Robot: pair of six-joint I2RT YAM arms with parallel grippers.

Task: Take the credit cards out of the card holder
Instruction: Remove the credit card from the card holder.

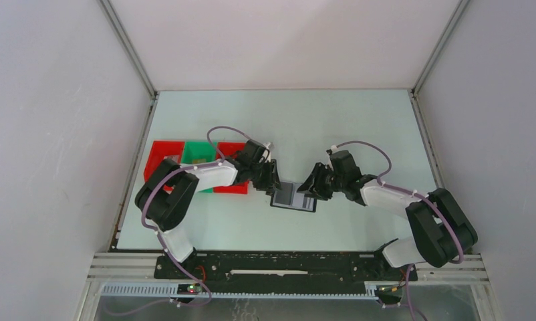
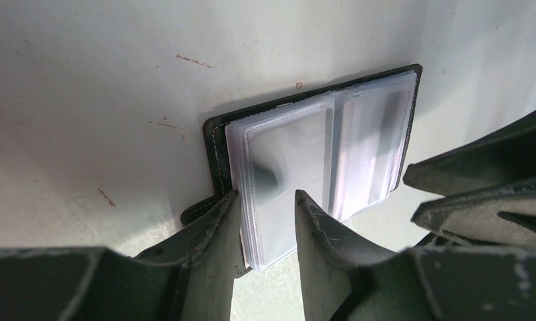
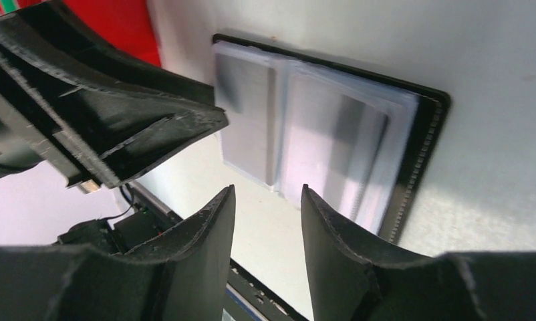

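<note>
White walls enclose a pale worktop (image 1: 285, 120) where the card holder (image 1: 293, 196) lies open, midway between the left and right edges and somewhat nearer the near edge. Grey credit cards (image 3: 242, 114) sit inside its clear sleeves (image 2: 285, 154). The left gripper (image 2: 265, 195) straddles the sleeves' edge with a narrow gap. The right gripper (image 3: 267, 190), fingers likewise slightly parted, hovers at the holder's opposite side, gripping nothing. Red and green trays (image 1: 200, 150) lie toward the left edge.
</note>
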